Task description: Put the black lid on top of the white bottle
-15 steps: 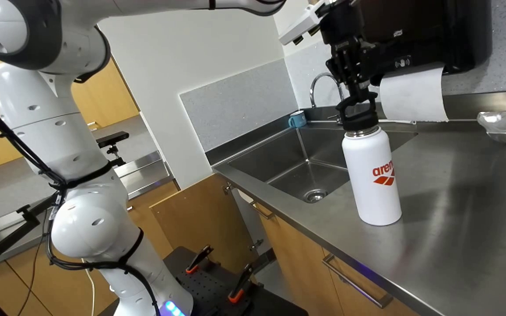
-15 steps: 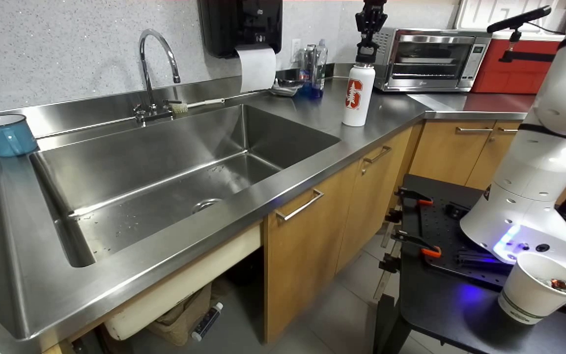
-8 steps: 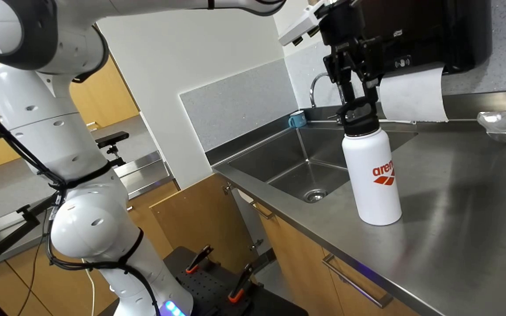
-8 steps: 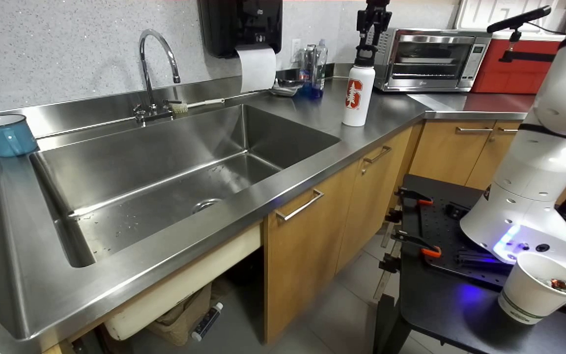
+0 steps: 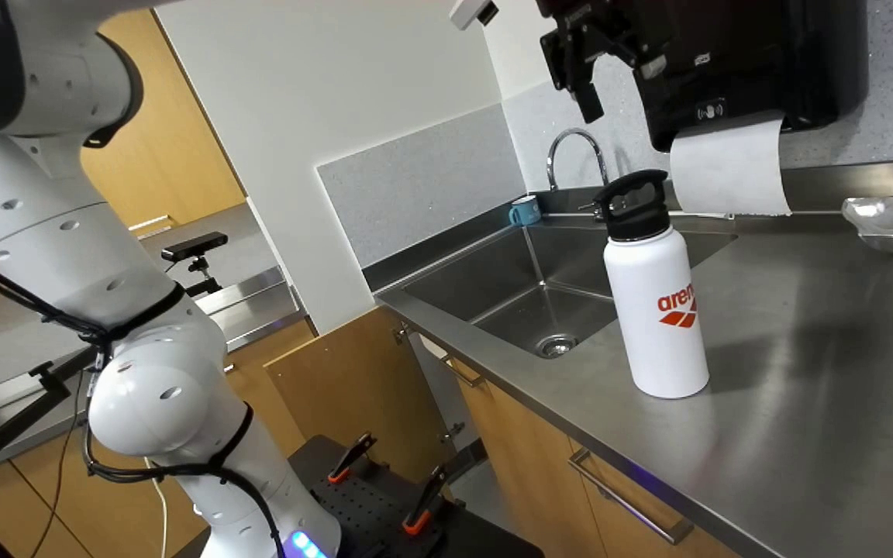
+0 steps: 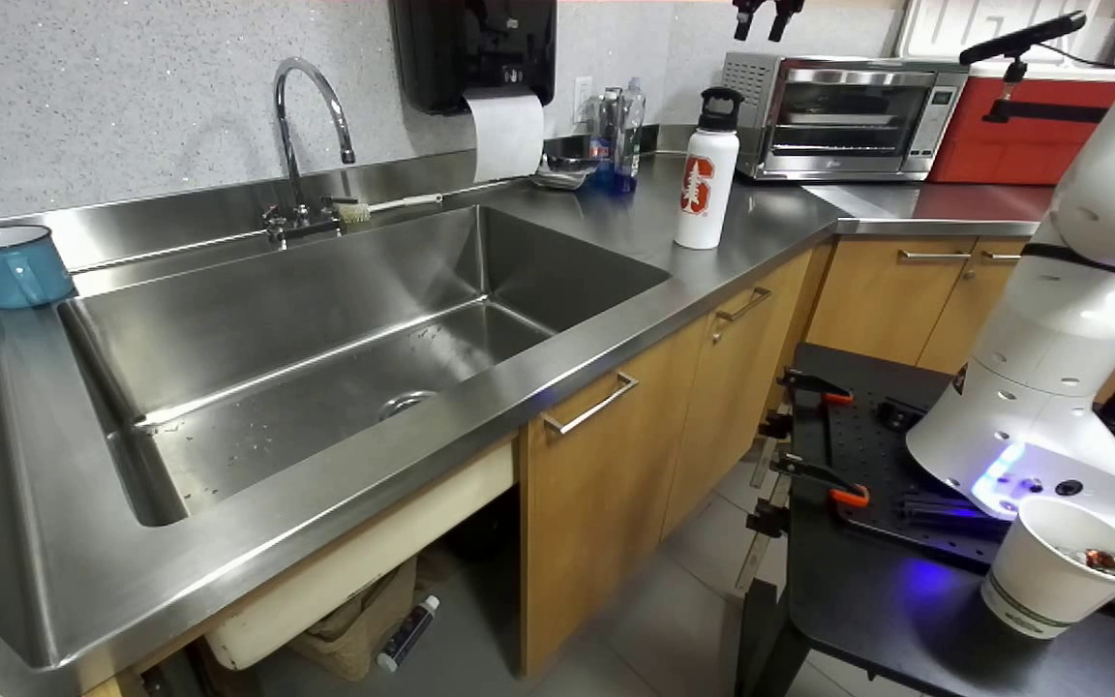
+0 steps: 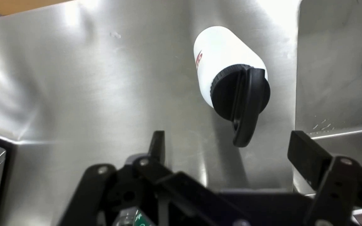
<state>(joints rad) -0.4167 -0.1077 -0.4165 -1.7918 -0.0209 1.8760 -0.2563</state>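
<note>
The white bottle (image 5: 656, 310) stands upright on the steel counter, its red logo showing in both exterior views. On its top sits the black lid (image 5: 638, 221), level, with the loop handle (image 7: 249, 106) pointing up and no bare neck visible below it. My gripper (image 7: 227, 138) is open, its two fingers (image 7: 308, 157) wide apart with only air between them. In an exterior view the gripper (image 6: 759, 33) hangs well above the lid, partly cut off by the top edge. Nothing touches the bottle or lid from above.
A black wall dispenser (image 5: 756, 62) with hanging white paper (image 5: 729, 170) is close behind the gripper. The sink (image 6: 325, 290) with its tall faucet (image 6: 282, 106) lies beside the bottle. A toaster oven (image 6: 843, 116) and clear bottles (image 6: 627, 136) stand farther along the counter.
The lid has dropped slightly, covering the silver neck seen a second ago. My gripper has let go of its handle, opened wide and risen clear. The bottle has not moved.
</note>
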